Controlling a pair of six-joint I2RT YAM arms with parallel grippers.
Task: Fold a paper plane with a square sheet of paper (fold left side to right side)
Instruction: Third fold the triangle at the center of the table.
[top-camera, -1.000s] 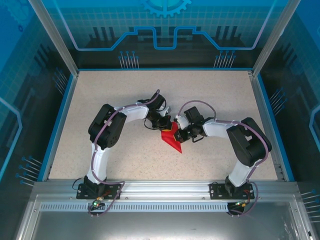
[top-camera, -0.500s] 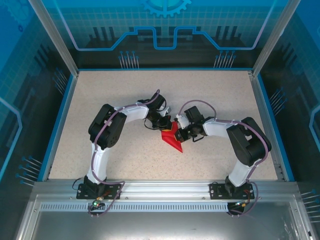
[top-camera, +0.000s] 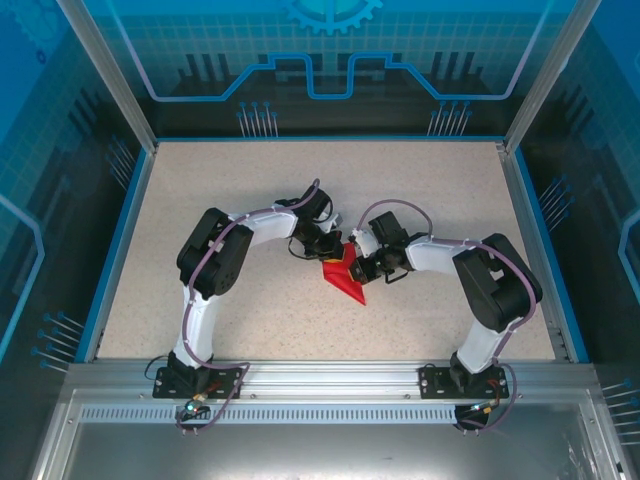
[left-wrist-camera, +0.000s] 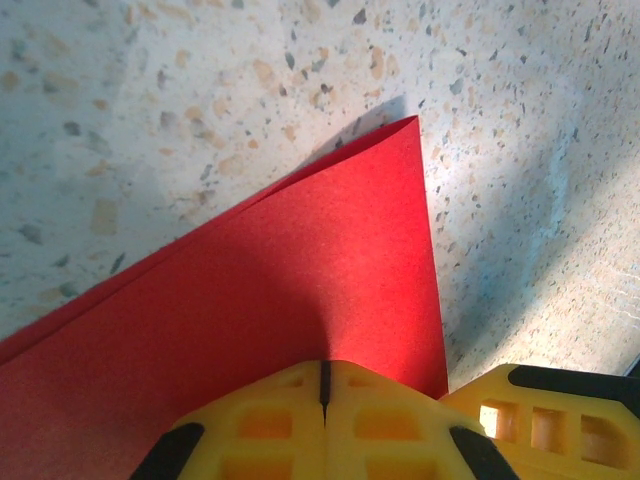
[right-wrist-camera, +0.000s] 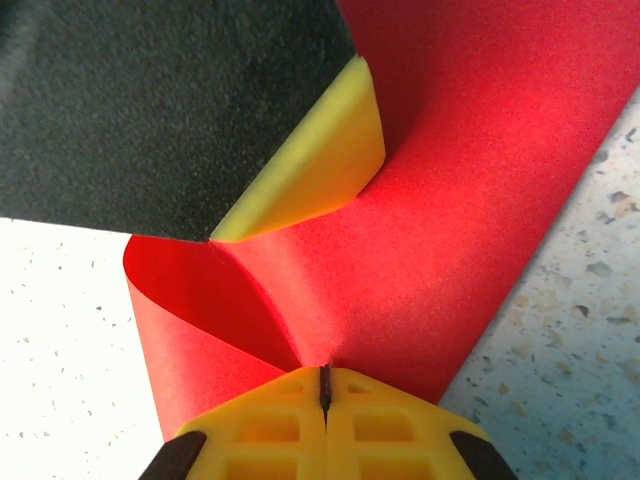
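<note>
Between the left jaws, pressed together tip to tip, an edge of the red paper (left-wrist-camera: 260, 290) was pinched; the yellow fingertips (left-wrist-camera: 270, 425) met on a hairline seam. Right jaws were likewise closed and pinching the same paper, at a spot where one layer curled up in an open loop rather than lying flat. A yellow pad (right-wrist-camera: 320, 160), likely the left arm's, sat on the paper just beyond that loop.

Paper lay mid-way between the two wrists on the speckled surface (top-camera: 230, 190), its point aimed toward the arm bases.

Judgement: part-way. Paper was already layered and pointed, no plain square. The side-to-side fold looked in hand, its crease not yet pressed flat. Wings and final creasing seemingly remained.

Paper rested straight on the surface, held by nothing but the two pinches.
</note>
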